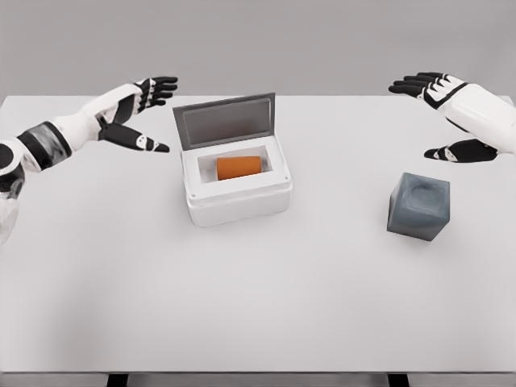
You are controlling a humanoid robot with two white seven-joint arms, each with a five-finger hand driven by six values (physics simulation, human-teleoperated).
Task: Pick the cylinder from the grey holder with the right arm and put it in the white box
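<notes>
An orange cylinder [239, 167] lies on its side inside the white box [239, 201], whose grey lid [225, 120] stands open at the back. To the right on the table sits the grey holder [418, 206], its round top recess empty. My right hand [439, 113] hovers above and behind the holder with fingers spread and nothing in it. On the far side of the box, my left hand [149, 109] is held over the table's back left, fingers also spread and empty.
The white table [258, 306] carries only the box and the holder. Its front edge runs along the bottom of the view, and a grey wall stands behind it.
</notes>
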